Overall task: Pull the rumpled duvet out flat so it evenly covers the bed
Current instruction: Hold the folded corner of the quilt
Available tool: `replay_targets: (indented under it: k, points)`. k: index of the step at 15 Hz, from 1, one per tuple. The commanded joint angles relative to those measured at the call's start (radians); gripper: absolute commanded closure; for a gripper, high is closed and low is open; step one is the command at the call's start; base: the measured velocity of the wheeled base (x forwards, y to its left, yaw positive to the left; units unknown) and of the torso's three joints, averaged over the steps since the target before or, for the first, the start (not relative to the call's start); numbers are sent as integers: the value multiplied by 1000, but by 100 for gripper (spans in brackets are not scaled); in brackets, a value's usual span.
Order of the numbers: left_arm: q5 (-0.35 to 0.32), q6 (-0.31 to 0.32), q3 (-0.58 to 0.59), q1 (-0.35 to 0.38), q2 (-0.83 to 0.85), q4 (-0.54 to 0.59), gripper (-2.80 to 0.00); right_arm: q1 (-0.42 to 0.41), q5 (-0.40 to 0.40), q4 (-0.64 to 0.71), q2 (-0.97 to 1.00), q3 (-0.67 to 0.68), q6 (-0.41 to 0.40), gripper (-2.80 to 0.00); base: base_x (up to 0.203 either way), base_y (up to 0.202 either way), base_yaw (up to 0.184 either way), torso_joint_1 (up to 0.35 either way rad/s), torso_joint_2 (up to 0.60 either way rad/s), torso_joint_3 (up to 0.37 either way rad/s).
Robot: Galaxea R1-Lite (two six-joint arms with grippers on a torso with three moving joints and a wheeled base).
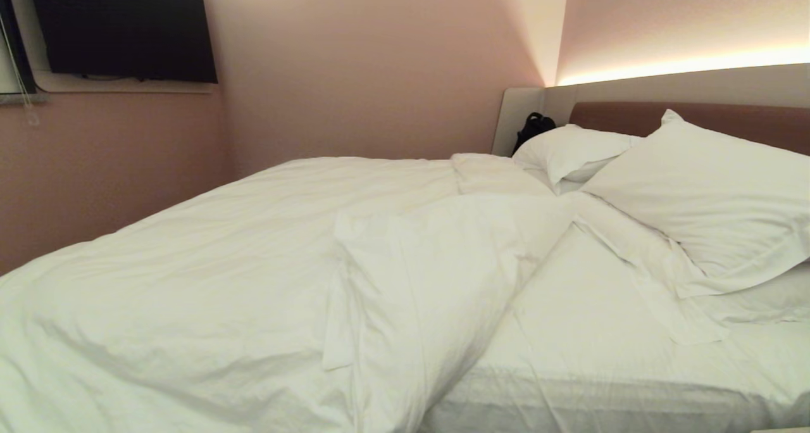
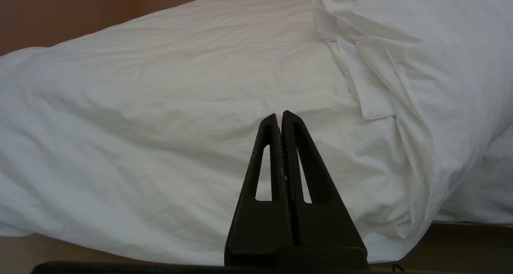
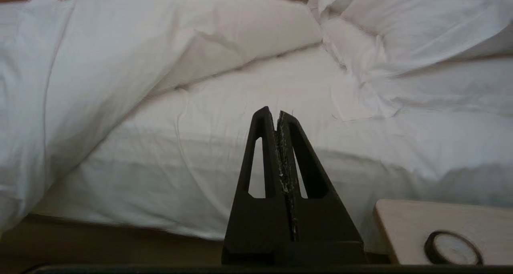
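Left gripper point(image 2: 281, 114) sat clenched, fingertips pressed together, nothing between them; it pointed level at the near side of the bed point(image 1: 601, 357), short of the cloth and not touching it. Right gripper point(image 3: 276, 113) likewise clenched and empty, aimed at the bed's bare mattress edge, apart from it. Neither arm showed in the head view.

Just beside the bed, in the right wrist view, stood a pale wooden tabletop point(image 3: 417, 222) carrying a small round dark-rimmed object point(image 3: 453, 248); could not tell what it was.

The duvet point(image 1: 209, 281) lay bunched on the bed, heaped over the part away from the headboard point(image 1: 728, 119) and spilling over the bed's near edge. One corner was folded back on itself near the bed's middle, the flap forming a thick ridge point(image 1: 430, 275). Toward the headboard from that fold the fitted sheet point(image 1: 588, 332) lay uncovered, lightly creased.

At the head of the bed two white pillows: the nearer pillow point(image 1: 709, 211) propped at a tilt, the far pillow point(image 1: 569, 151) behind it against the headboard's surround. A dark bag-like shape point(image 1: 533, 128) sat beyond the far pillow. On the wall past the foot of the bed hung a dark screen point(image 1: 123, 28)
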Motion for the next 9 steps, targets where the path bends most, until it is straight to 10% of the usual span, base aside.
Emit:
replay_targets:
  k: [1,9]
  points:
    - [0,0,0,0,0,0,0,0,-2,28,9,-75,-2,0,0,0,0,0,0,0]
    - [-1,0,0,0,0,0,0,1,35,93,294,-350,-27,0,0,0,0,0,0,0]
